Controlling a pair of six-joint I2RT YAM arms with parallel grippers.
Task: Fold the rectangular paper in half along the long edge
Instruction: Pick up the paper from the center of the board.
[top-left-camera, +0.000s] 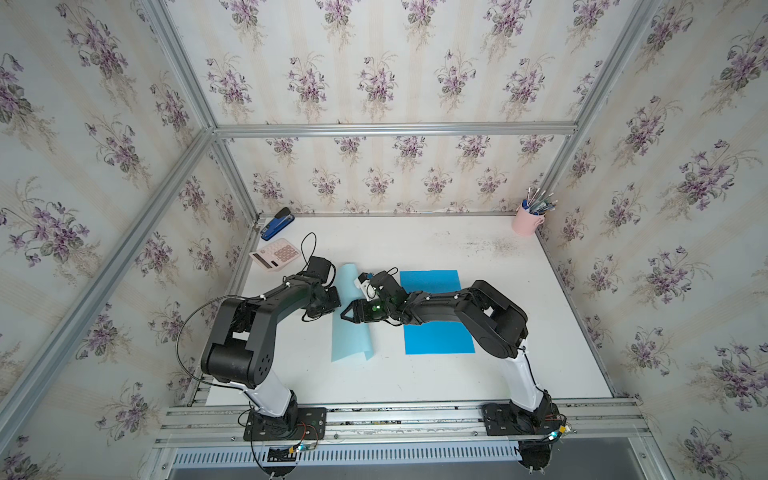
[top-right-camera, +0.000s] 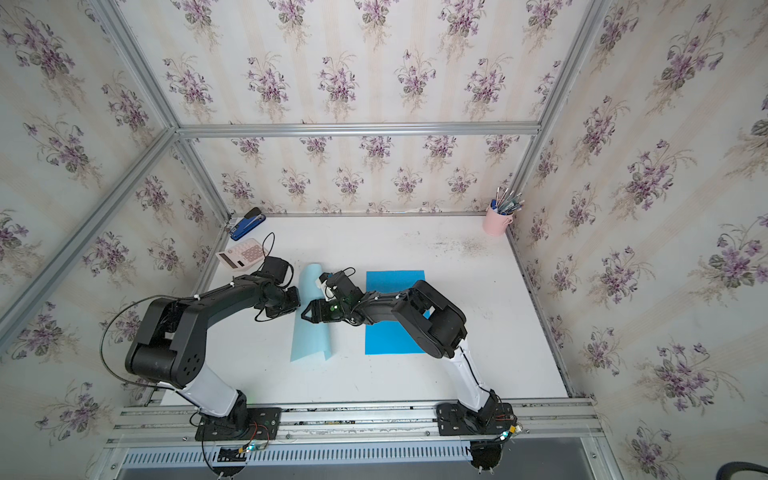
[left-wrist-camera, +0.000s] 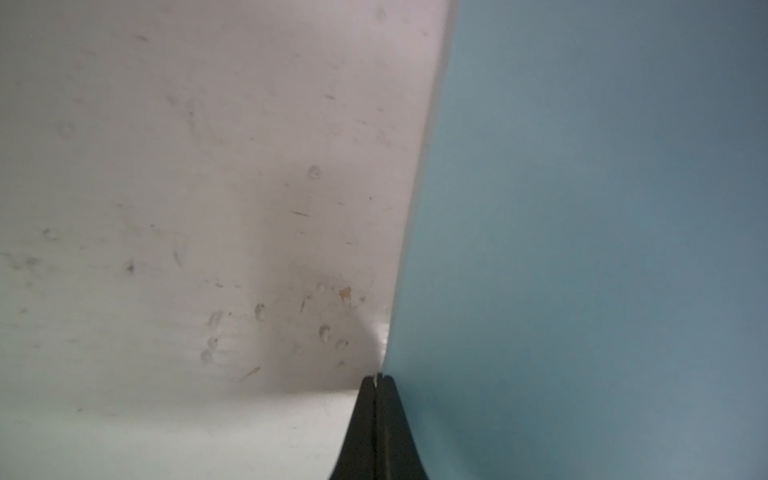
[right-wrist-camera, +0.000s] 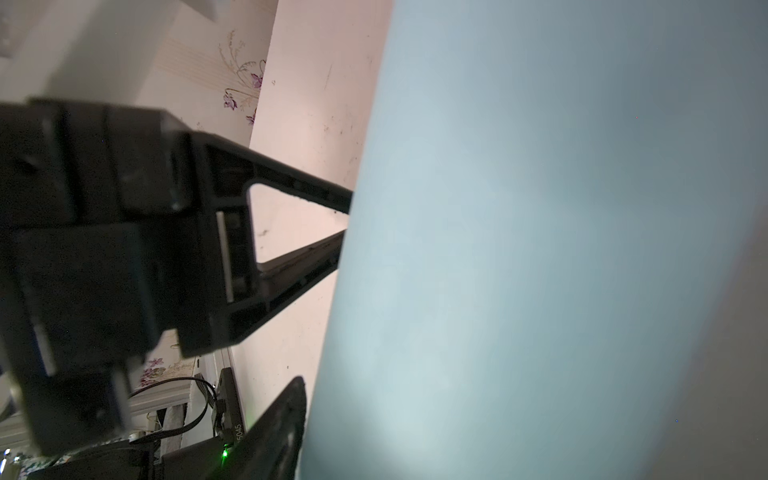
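Pens stand bunched in a pink cup at the far right corner of the table. Mid-table lies the light blue paper, curled over on itself, just beside a darker blue sheet. On its edge the left gripper is pinched tight; the right gripper sits over the curl, and its jaws are partly open

Item count on my one white worktop:

- Two rectangular paper sheets: one pale blue curled paper sheet and one bright blue flat paper sheet.
- One dark blue stapler.
- One pink desk calculator.
- One pink cup.
- One bundle of pens, too tightly packed to count.
- Two black end effectors of mine: one left end effector and one right end effector.
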